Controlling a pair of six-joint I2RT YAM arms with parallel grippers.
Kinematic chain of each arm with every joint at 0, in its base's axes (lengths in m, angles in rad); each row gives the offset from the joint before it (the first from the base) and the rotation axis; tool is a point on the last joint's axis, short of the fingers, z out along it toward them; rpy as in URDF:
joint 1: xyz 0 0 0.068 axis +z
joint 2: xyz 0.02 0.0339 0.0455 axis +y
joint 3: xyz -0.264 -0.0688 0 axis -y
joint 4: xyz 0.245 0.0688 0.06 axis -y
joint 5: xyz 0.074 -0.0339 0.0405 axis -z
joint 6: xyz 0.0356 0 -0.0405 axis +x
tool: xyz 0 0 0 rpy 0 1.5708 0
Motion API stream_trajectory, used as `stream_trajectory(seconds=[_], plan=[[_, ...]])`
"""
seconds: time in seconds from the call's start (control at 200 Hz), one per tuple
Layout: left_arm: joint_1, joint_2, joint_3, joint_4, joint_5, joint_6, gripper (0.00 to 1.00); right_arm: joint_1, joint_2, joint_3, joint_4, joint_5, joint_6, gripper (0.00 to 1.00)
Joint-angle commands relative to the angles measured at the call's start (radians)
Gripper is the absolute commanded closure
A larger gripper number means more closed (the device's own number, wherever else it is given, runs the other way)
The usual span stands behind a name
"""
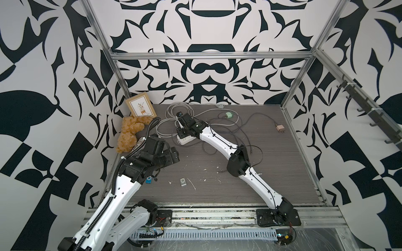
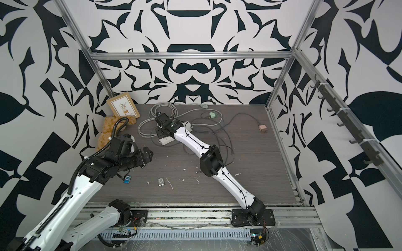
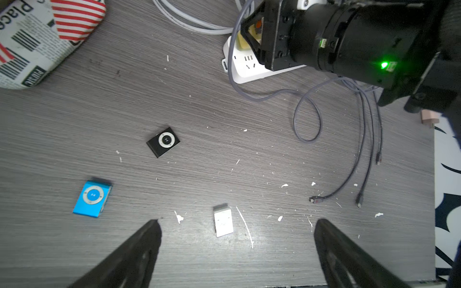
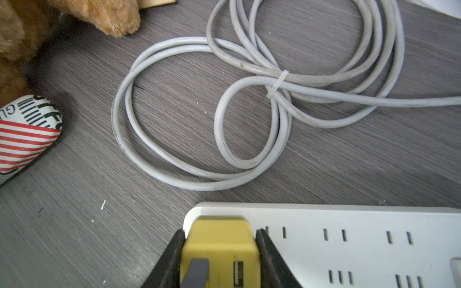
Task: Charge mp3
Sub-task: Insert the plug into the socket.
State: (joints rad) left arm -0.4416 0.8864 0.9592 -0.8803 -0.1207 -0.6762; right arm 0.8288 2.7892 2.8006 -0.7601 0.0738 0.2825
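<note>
Right gripper [image 4: 220,237]: jaws pinching yellow adapter [image 4: 219,249] seated at end of white power strip [image 4: 349,224]. Left gripper [image 3: 238,222]: jaws spread wide, raised above table; silver mp3 [image 3: 223,222] seen between fingers in left wrist view, untouched. Silver mp3 near table front, long axis roughly front-to-back. Blue mp3 [image 3: 92,198] nearby, similar heading. Black mp3 [image 3: 163,142] apart, skewed diagonally. Grey woodgrain table [image 1: 239,173], white flecks. Black-and-white patterned walls [image 1: 206,65].

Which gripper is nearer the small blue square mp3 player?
Left. The left gripper hovers open just beside the small blue square mp3 player; the right gripper is far off at the white plastic power strip, fingers closed on a yellow charger block.
</note>
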Motion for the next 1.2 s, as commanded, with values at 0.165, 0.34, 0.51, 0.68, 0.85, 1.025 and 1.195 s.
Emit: stream_trajectory(seconds=[0.165,0.34,0.51,0.68,0.85,1.025,1.195], plan=[[0.042,0.077,0.018,0.069,0.077,0.020,0.01,-0.022,0.161,-0.033,-0.378,0.083,0.089,1.00],[0.100,0.122,0.011,0.091,0.102,-0.002,0.00,-0.019,0.133,-0.080,-0.368,0.055,0.105,0.90],[0.158,0.139,0.000,0.140,0.154,-0.015,0.00,-0.018,-0.005,-0.218,-0.251,0.043,0.150,0.79],[0.183,0.125,-0.004,0.158,0.173,-0.025,0.00,-0.013,-0.021,-0.154,-0.227,0.032,0.164,0.74],[0.186,0.117,-0.007,0.164,0.196,-0.026,0.00,-0.011,0.023,-0.091,-0.253,-0.030,0.184,0.58],[0.186,0.121,-0.007,0.179,0.208,-0.044,0.00,-0.013,-0.127,-0.237,-0.114,-0.080,0.224,0.37],[0.186,0.136,0.009,0.182,0.202,-0.051,0.00,-0.014,-0.233,-0.286,-0.076,-0.143,0.251,0.23]])
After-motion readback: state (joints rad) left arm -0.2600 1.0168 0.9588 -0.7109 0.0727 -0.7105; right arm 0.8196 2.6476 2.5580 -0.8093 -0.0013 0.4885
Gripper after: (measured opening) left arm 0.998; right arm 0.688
